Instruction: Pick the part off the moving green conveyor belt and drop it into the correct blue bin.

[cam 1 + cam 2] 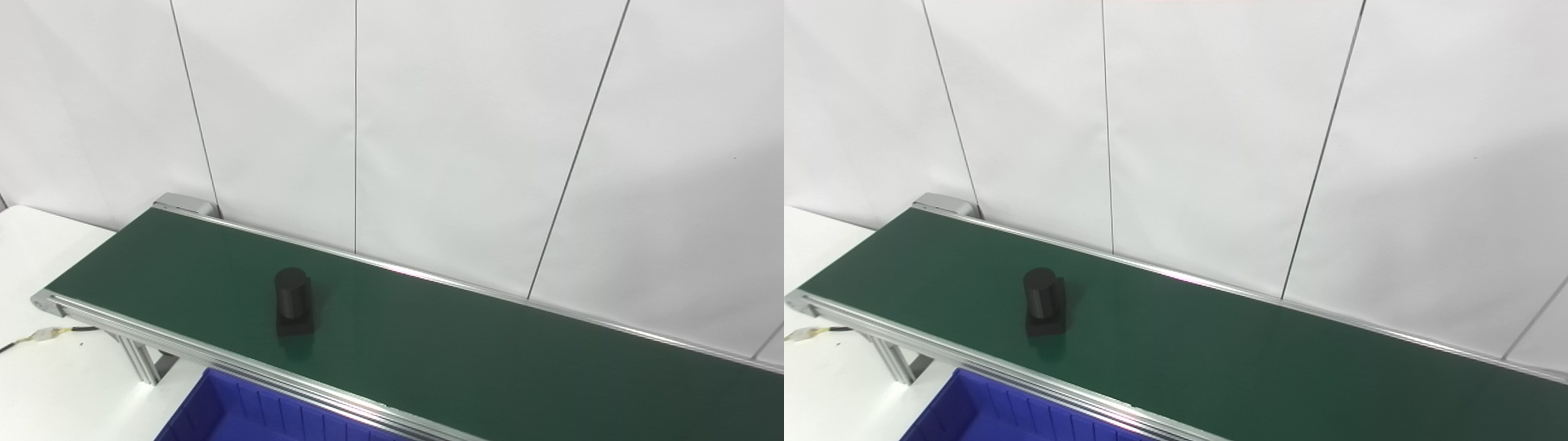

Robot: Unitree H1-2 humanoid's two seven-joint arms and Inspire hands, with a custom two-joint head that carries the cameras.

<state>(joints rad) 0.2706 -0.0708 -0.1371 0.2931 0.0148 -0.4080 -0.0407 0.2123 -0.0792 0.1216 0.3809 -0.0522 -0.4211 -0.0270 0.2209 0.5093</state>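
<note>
Black part [293, 301] upright on green belt [465, 349], apparently cylinder-on-base, blue bin [986, 416] below

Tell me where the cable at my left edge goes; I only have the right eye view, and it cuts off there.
Observer: In the left eye view the cable lies on the white table. From its pale connector a dark lead runs on to the left and out of the picture.
Operator: The belt's near left corner sits right at my edge. Is there anything past it?
Observer: The left eye view shows that end of the conveyor belt whole, down to its metal corner piece, with only bare table beyond.
</note>
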